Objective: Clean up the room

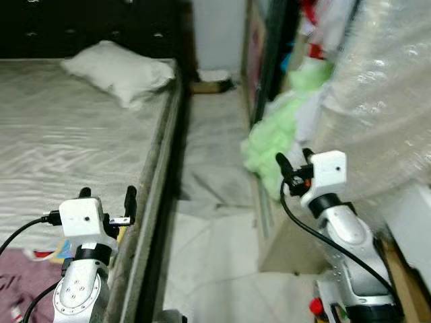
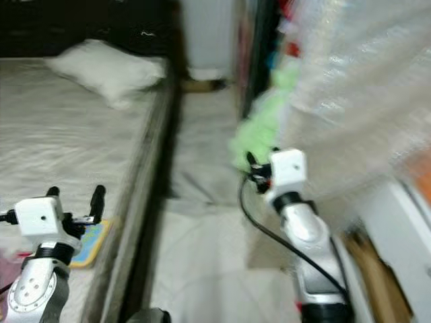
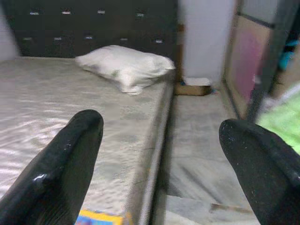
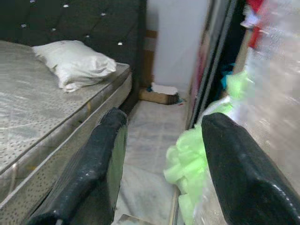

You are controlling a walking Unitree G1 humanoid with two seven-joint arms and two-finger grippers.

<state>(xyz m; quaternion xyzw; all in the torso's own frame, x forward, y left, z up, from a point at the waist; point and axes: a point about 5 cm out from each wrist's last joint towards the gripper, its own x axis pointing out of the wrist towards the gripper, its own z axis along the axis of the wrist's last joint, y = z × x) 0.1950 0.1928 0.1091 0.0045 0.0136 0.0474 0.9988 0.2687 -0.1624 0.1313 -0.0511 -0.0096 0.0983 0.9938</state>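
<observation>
A narrow bedroom aisle, seen from the robot's head camera: a bare grey mattress (image 1: 60, 141) fills the nine o'clock side, with a white pillow (image 1: 118, 73) lying at its far end, toward eleven o'clock, against a dark tufted headboard (image 3: 93, 23). The left gripper (image 1: 106, 196) is raised over the mattress's near edge at seven o'clock, its two black fingers (image 3: 61, 164) spread wide and holding nothing. Just below it, a colourful flat item (image 2: 91, 243) rests on the mattress edge, and a maroon cloth (image 1: 23, 282) lies at the near corner. The right gripper (image 1: 293, 165) is raised at four o'clock over the pale floor (image 1: 215, 168), fingers (image 4: 234, 173) likewise spread wide and empty, pointing toward a heap of light green fabric (image 1: 273, 145) spilling from the open wardrobe (image 1: 259, 60) at two o'clock. Bubble wrap (image 1: 377, 87) covers a bulky object beside the right arm. A small cardboard box (image 4: 158, 96) sits on the floor at twelve o'clock, by the wall.
</observation>
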